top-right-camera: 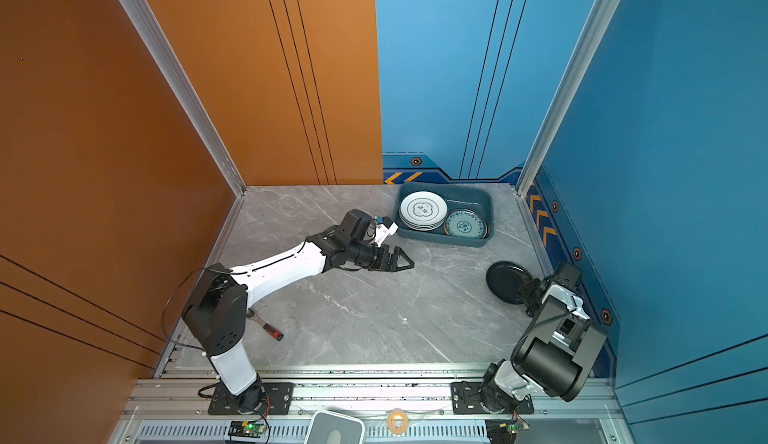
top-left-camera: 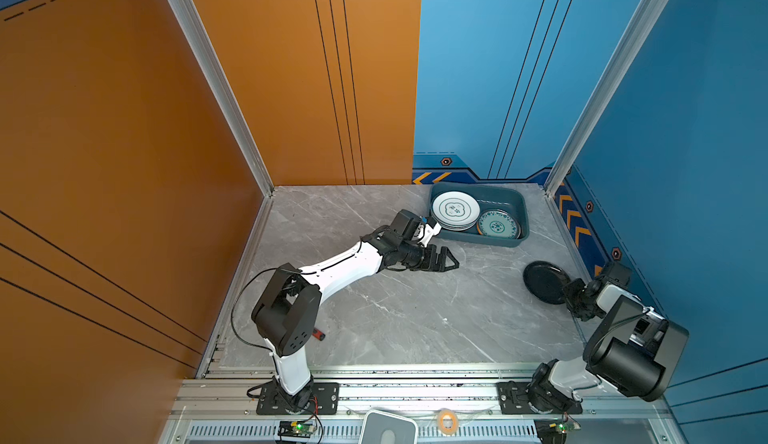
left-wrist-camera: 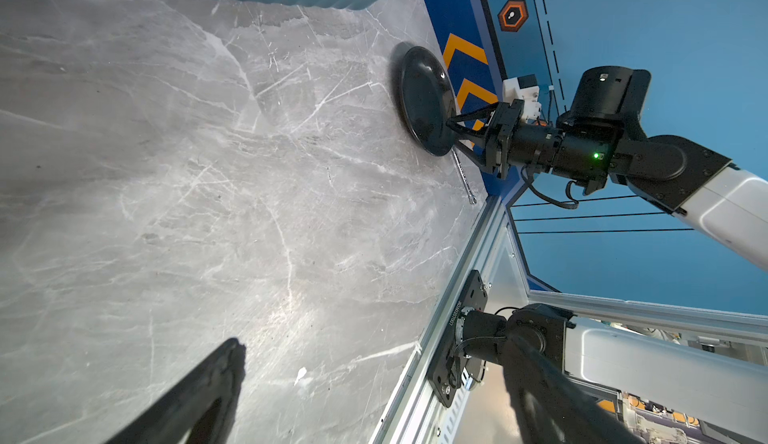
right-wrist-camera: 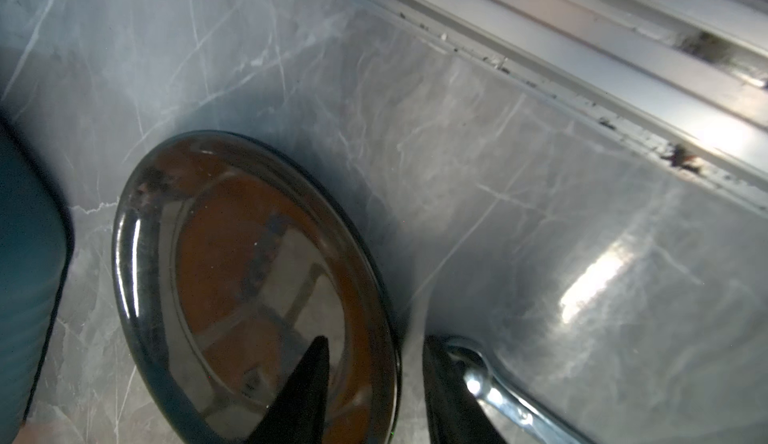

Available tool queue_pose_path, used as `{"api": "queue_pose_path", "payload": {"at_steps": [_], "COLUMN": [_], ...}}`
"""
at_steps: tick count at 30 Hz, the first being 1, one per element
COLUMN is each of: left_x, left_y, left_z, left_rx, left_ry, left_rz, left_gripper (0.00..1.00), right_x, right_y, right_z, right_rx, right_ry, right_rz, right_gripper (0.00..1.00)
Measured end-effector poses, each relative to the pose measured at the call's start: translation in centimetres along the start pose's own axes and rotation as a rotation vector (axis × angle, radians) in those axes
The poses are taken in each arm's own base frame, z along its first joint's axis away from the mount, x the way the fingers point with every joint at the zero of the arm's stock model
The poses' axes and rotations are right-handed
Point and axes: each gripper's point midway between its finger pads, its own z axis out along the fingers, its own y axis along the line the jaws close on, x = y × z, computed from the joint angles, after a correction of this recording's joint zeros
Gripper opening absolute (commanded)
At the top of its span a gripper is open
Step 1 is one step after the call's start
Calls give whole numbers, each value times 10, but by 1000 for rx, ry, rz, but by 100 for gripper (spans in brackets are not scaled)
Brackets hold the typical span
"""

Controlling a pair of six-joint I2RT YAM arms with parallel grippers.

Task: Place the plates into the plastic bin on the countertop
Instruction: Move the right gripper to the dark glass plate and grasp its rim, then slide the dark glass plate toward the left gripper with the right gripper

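A glossy black plate (top-left-camera: 544,281) (top-right-camera: 508,281) lies flat on the grey marble countertop (top-left-camera: 395,317) near the right wall. My right gripper (top-left-camera: 566,292) (right-wrist-camera: 376,340) straddles its near rim. One finger (right-wrist-camera: 307,379) sits over the plate (right-wrist-camera: 249,279). The other finger stands outside the rim, with a gap still showing. The plastic bin (top-left-camera: 517,207) (top-right-camera: 484,200) stands at the back right. It holds a stack of white green-rimmed plates (top-left-camera: 455,210) and a teal-patterned plate (top-left-camera: 498,225). My left gripper (top-left-camera: 455,261) (left-wrist-camera: 374,350) hangs open and empty in front of the bin.
A metal wrench (left-wrist-camera: 463,175) (right-wrist-camera: 498,392) lies on the slab right beside the black plate and the outer right finger. A red-handled screwdriver (top-right-camera: 268,331) lies near the left arm's base. Aluminium rails (right-wrist-camera: 582,46) edge the slab, and walls close three sides.
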Motion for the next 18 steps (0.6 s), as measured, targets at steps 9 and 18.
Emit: {"api": "queue_pose_path", "payload": {"at_steps": [9,18], "left_x": [-1,3], "left_y": [8,12], "left_z": [-6,-13], "left_rx": [-10,-16], "left_ry": [-10,-14], "left_rz": [-12,-20], "left_gripper": [98,98], "right_x": [-3,-5], "right_y": [6,25], "right_z": [5,0], "right_rx": [-19,-52], "right_ry": [-1,-14], "right_rz": [-9,-51], "right_gripper": [20,6]}}
